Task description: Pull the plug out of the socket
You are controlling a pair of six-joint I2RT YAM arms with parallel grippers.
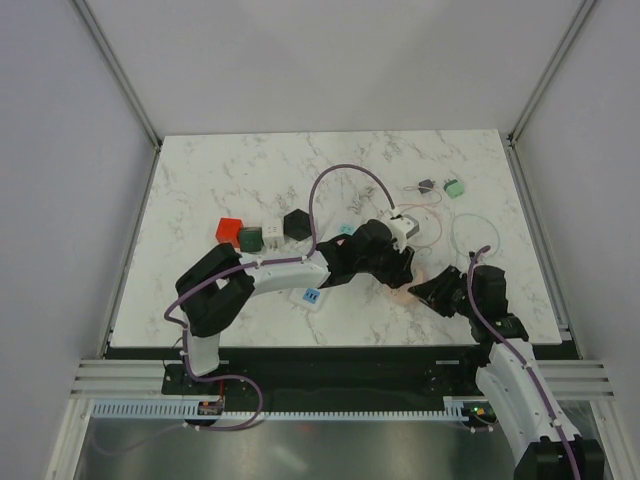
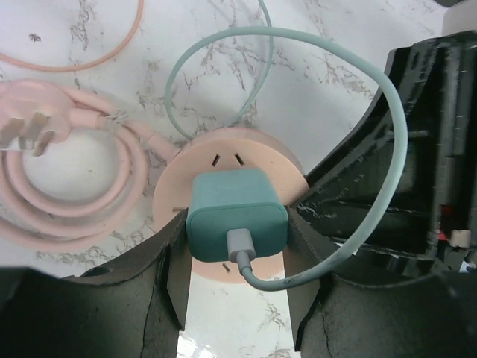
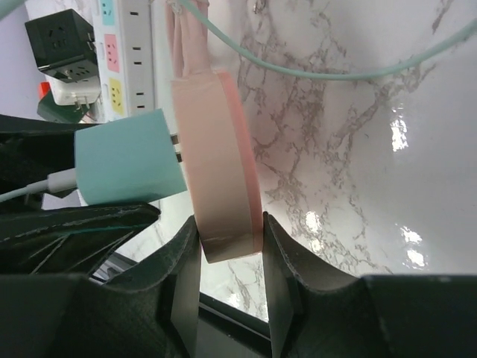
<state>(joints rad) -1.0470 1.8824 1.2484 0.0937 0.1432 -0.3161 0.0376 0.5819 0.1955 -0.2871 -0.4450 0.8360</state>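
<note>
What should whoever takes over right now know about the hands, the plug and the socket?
Left hand: shut on the sides of the teal plug.
Right hand: shut on the rim of the round pink socket.
Done: both grips are set; the prongs show in a gap between plug and socket.
Left: pull the plug fully clear while the right hand holds the socket.

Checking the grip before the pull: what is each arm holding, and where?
The left fingers clamp the teal plug by its two sides; the right fingers pinch the round pink socket at its rim, one on each face.
</note>
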